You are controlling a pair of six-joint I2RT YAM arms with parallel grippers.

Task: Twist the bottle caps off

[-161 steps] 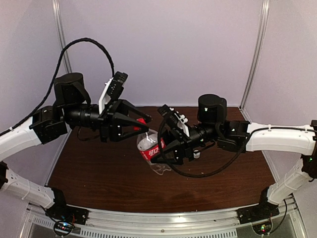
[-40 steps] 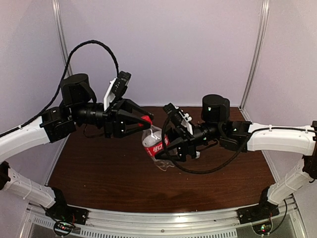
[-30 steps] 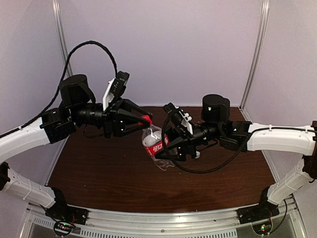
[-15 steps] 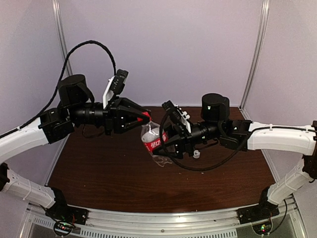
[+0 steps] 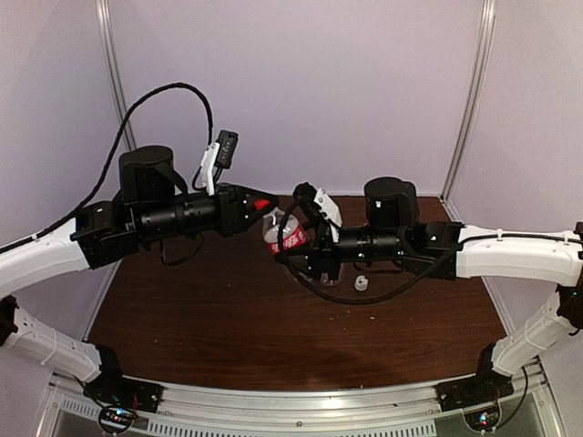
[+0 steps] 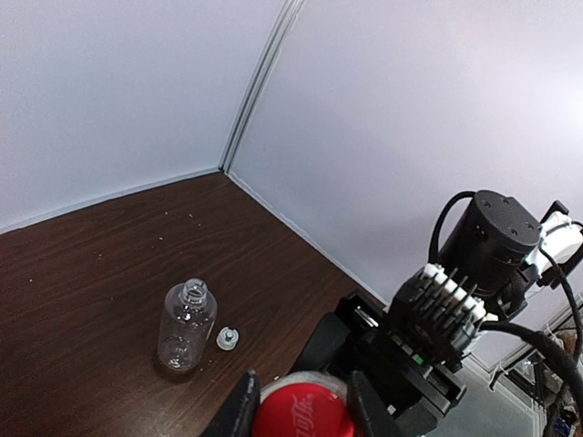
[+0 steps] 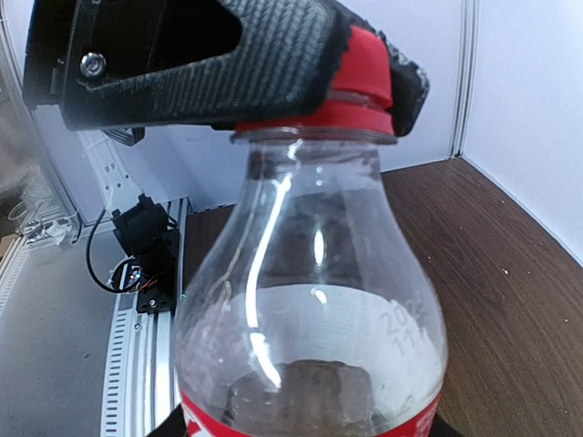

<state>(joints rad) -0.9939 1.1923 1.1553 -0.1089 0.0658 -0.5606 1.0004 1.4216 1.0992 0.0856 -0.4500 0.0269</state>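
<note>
The small clear bottle (image 5: pixel 285 239) with a red label hangs above the table, my right gripper (image 5: pixel 295 254) shut round its body. In the right wrist view the bottle (image 7: pixel 310 300) fills the frame, and the red cap (image 7: pixel 361 76) sits on its neck. My left gripper (image 5: pixel 261 205) is shut on that red cap (image 6: pixel 301 415), one finger (image 6: pixel 239 411) on each side of it. On the table stands the wider unlabelled bottle (image 6: pixel 187 324), its mouth open, with the white cap (image 6: pixel 226 339) lying beside it. The white cap (image 5: pixel 361 283) also shows below the right arm.
The brown table (image 5: pixel 209 319) is bounded by pale walls and a metal post (image 5: pixel 465 109) at the back right corner. A rail (image 5: pixel 301 405) with the arm bases runs along the near edge. A black cable (image 5: pixel 146 100) loops above the left arm.
The left gripper has tightened on the red cap and rolled about its axis. Both arms carried the small bottle back and slightly down.
</note>
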